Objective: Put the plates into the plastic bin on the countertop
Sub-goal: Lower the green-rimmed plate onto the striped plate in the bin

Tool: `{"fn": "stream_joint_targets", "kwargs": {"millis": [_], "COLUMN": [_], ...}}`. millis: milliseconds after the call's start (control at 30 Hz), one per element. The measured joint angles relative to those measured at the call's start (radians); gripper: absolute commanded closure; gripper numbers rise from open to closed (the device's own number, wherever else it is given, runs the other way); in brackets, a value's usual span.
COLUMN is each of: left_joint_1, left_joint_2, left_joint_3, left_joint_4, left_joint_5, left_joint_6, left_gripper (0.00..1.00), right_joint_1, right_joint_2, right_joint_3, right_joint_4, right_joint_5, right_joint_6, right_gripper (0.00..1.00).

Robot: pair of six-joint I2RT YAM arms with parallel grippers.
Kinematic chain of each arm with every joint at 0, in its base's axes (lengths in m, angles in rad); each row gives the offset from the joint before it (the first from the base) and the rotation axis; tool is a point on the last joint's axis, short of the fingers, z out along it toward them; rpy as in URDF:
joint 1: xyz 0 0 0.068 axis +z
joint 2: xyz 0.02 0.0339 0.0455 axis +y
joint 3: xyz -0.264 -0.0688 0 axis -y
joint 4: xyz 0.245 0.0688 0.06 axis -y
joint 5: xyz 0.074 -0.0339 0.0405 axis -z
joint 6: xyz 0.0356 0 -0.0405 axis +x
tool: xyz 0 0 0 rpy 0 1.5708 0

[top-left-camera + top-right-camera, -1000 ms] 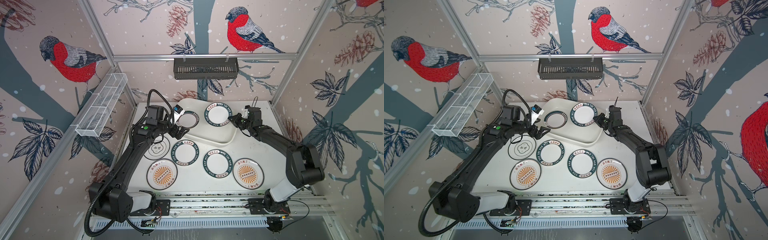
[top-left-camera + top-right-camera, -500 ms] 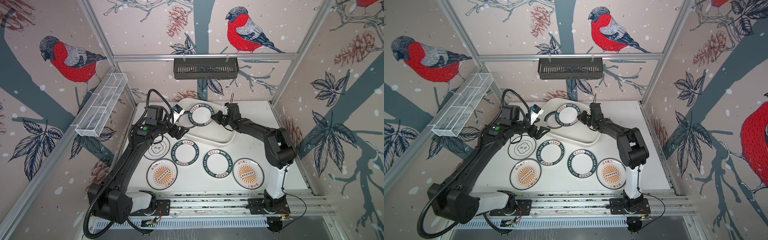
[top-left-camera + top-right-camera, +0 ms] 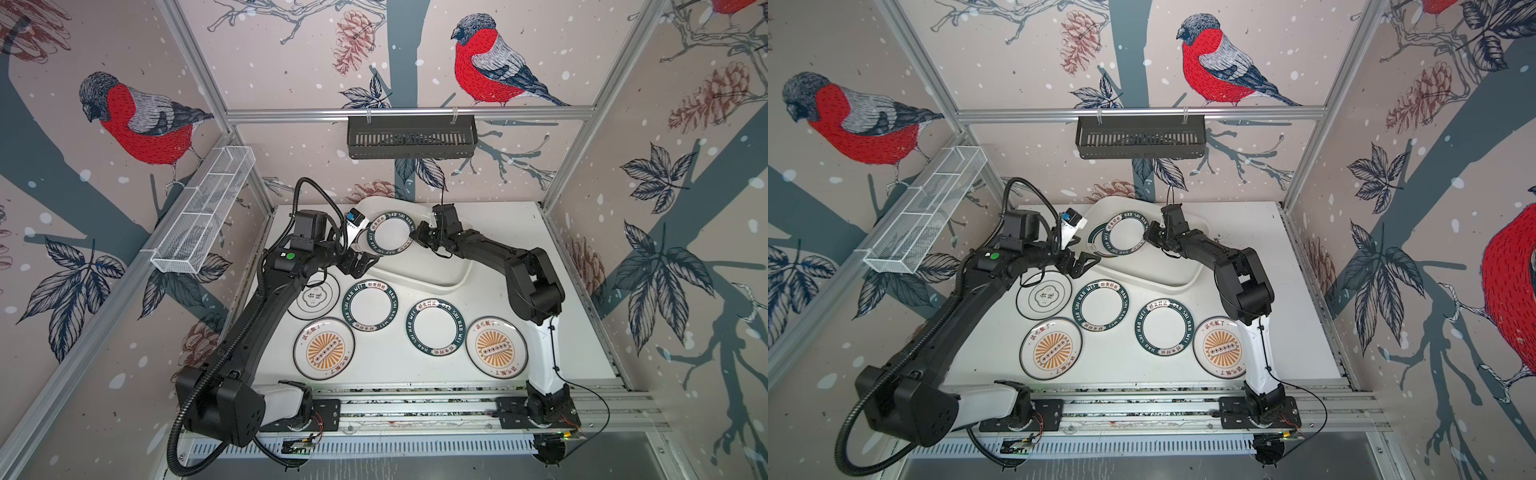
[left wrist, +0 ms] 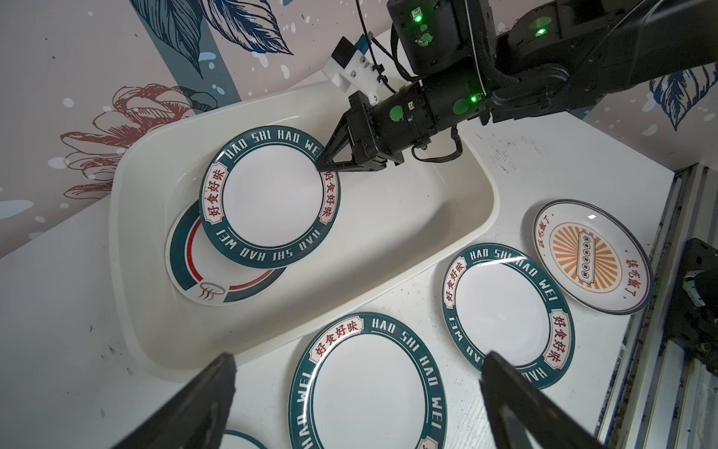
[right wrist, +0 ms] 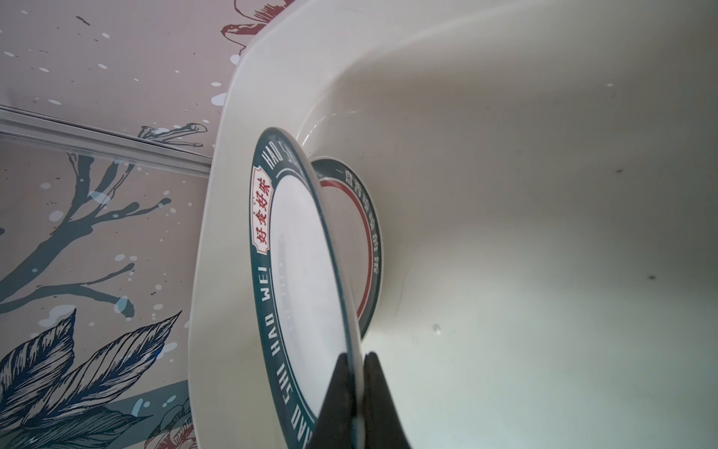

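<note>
Item one, the right gripper [image 3: 417,239]: we find its jaws clamped on the rim of a green-lettered plate [image 3: 392,233], the rim pinched between the two fingers in the right wrist view [image 5: 355,373]. This held plate [image 4: 272,198] hangs tilted over the far left end of the plastic bin [image 3: 436,270] and partly overlaps a second plate with a red arc [image 4: 217,280] that lies flat on the bin floor. Whether the two touch at the far edge we cannot tell. Item two, the left gripper [image 3: 361,266]: we record its jaws wide apart and holding nothing. It hovers just beside the bin's near left corner, above the countertop [image 3: 519,224]. Item three, five plates lying flat on the countertop in front of the bin, none touching a gripper: a quatrefoil plate [image 3: 316,297] partly under the left arm, two green-lettered plates [image 3: 370,305] and [image 3: 440,328], and two sunburst plates [image 3: 324,349] and [image 3: 496,348] nearest the front rail. Item four, fixtures: a black slatted basket [image 3: 411,137] hangs on the rear rail and a white wire-mesh basket [image 3: 203,216] on the left rail, both well apart from the plates.
</note>
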Motion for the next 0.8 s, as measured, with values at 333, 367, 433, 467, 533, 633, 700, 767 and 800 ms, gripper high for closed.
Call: {"fn": "stream_joint_targets", "kwargs": {"millis": [333, 367, 433, 467, 533, 633, 700, 767, 800], "left_joint_1": [0.0, 0.0, 0.0, 0.0, -0.001, -0.001, -0.001, -0.001, -0.001], "left_joint_2": [0.011, 0.011, 0.011, 0.011, 0.01, 0.006, 0.004, 0.004, 0.004], "left_joint_3": [0.006, 0.006, 0.006, 0.006, 0.006, 0.006, 0.006, 0.013, 0.018], "left_joint_4": [0.005, 0.006, 0.006, 0.006, 0.006, 0.006, 0.006, 0.005, 0.005], "left_joint_5": [0.019, 0.023, 0.027, 0.028, 0.028, 0.029, 0.029, 0.028, 0.028], "left_joint_6": [-0.026, -0.026, -0.028, -0.028, -0.029, -0.032, -0.033, -0.034, -0.035], "left_gripper": [0.03, 0.03, 0.03, 0.03, 0.03, 0.03, 0.03, 0.03, 0.03], "right_joint_1": [0.006, 0.007, 0.009, 0.009, 0.01, 0.01, 0.01, 0.01, 0.01], "right_joint_2": [0.079, 0.083, 0.093, 0.097, 0.105, 0.117, 0.124, 0.132, 0.134], "right_joint_3": [0.092, 0.099, 0.114, 0.119, 0.129, 0.146, 0.158, 0.169, 0.174], "right_joint_4": [-0.068, -0.074, -0.082, -0.084, -0.095, -0.113, -0.121, -0.131, -0.135], "right_joint_5": [0.009, 0.01, 0.01, 0.01, 0.01, 0.011, 0.011, 0.011, 0.011], "right_joint_6": [-0.006, -0.006, -0.007, -0.007, -0.007, -0.01, -0.012, -0.019, -0.025], "right_gripper": [0.97, 0.97, 0.97, 0.96, 0.96, 0.96, 0.96, 0.95, 0.95]}}
